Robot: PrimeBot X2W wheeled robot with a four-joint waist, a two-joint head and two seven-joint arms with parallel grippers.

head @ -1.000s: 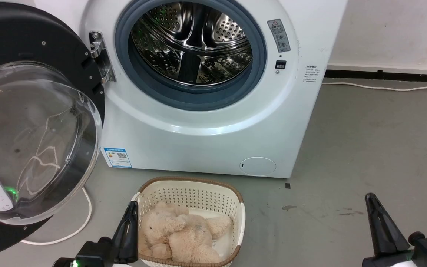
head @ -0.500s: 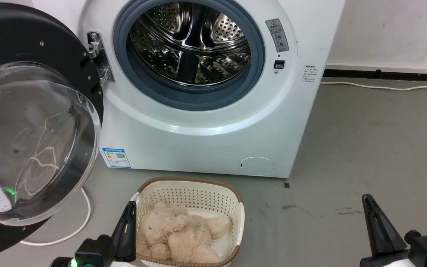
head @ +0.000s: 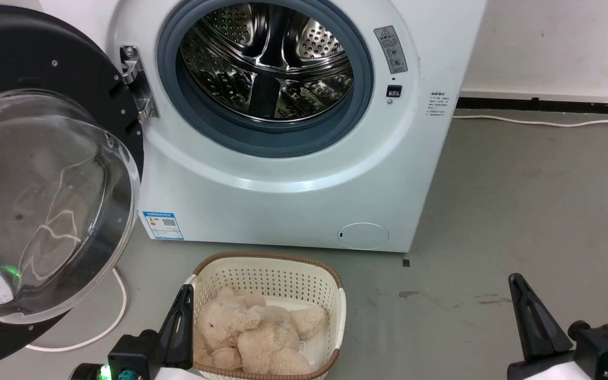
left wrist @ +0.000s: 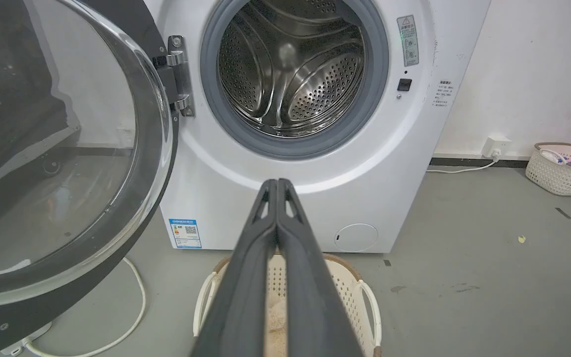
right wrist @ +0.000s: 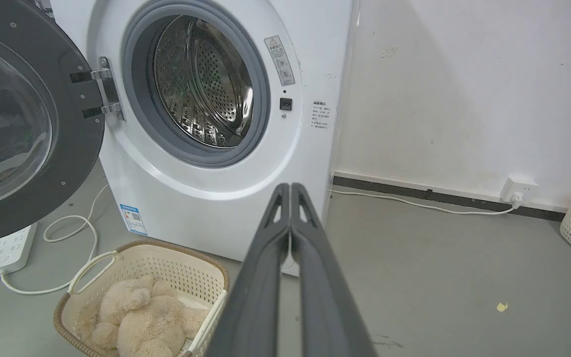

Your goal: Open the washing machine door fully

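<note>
Left part of the washing machine door beyond the head view's edge; blue label print illegibly small.

**Gloss, steel and plush**

The washing machine door is glossy black round its rim, with clear, smooth glass at its bulging centre. Its hinge is bright bare metal. The drum is polished, perforated steel, ringed by a matt grey rubber gasket. The machine body is smooth white with a soft sheen. The basket is cream perforated plastic with a brown woven-look rim, and the toy in it is fluffy beige plush. The floor is matt grey and scuffed. The left gripper and right gripper have dark matt fingers.
</note>
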